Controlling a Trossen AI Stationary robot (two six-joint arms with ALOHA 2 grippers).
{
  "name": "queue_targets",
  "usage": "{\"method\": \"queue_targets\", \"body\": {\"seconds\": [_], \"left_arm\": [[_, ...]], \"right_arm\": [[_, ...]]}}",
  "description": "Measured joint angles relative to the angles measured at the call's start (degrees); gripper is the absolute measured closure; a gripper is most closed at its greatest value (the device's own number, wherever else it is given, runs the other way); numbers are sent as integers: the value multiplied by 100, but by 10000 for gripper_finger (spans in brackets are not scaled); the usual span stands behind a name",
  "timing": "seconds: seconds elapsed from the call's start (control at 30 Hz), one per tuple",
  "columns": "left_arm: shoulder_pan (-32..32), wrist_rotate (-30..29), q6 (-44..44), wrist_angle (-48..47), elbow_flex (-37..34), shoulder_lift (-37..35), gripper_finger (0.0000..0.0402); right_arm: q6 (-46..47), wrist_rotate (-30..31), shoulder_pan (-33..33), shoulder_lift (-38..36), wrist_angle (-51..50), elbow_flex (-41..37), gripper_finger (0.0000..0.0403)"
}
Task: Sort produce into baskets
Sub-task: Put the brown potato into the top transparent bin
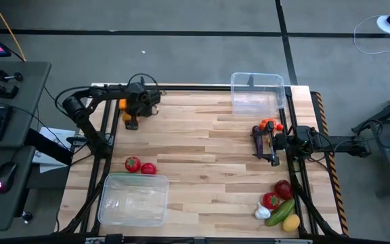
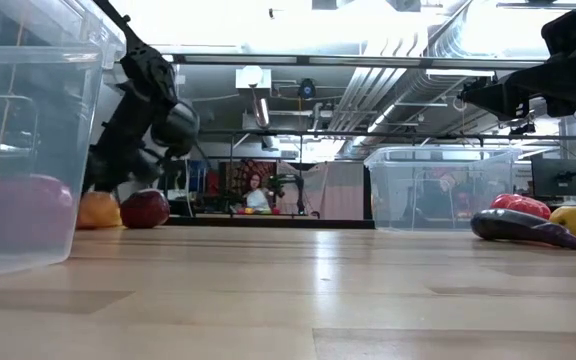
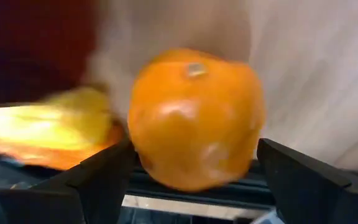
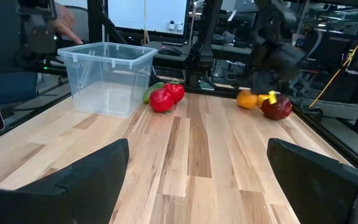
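An orange round fruit lies at the table's far left, next to a yellow piece and a dark red apple. My left gripper is open and slants down over the orange fruit, one finger on each side of it. My right gripper waits open and level at the table's right side, holding nothing. Two clear baskets stand on the table: one at the far edge, one at the near left. Two red tomatoes lie beside the near basket. My left gripper has the orange fruit between its open fingers, coming slanting from above. One finger's inner edge stands right at the fruit's side. I cannot tell whether it touches. The fruit rests on the table.
Near the right front corner lie red pieces, a white garlic, a green cucumber and a yellow lemon. Small orange and red pieces lie by my right gripper. Bare wood spans the table's middle.
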Motion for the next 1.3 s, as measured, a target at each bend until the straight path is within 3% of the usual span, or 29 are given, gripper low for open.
{"method": "queue_targets", "body": {"seconds": [0.33,0.47,0.6,0.77,0.87,1.03,1.13,1.3], "left_arm": [[-56,-181,-341,372,-628,2,75],[-62,-189,-628,337,-528,0,106],[-63,-187,-686,90,-142,-161,172],[-64,-133,-862,-321,730,-752,176],[-90,422,-1445,-311,1369,-1265,176],[-403,1930,-2975,1307,1788,-2010,172],[-1023,2050,-3367,2394,1786,-1908,165],[-1939,2077,-3643,4704,1829,-1069,162]], "right_arm": [[0,0,2,0,0,0,25],[0,2,0,0,1,0,25],[0,0,1,0,0,0,25],[0,2,0,0,0,0,25],[0,0,2,0,0,0,25],[0,1,2,0,0,0,25],[0,2,2,0,0,0,25],[0,1,2,0,0,0,25]]}}
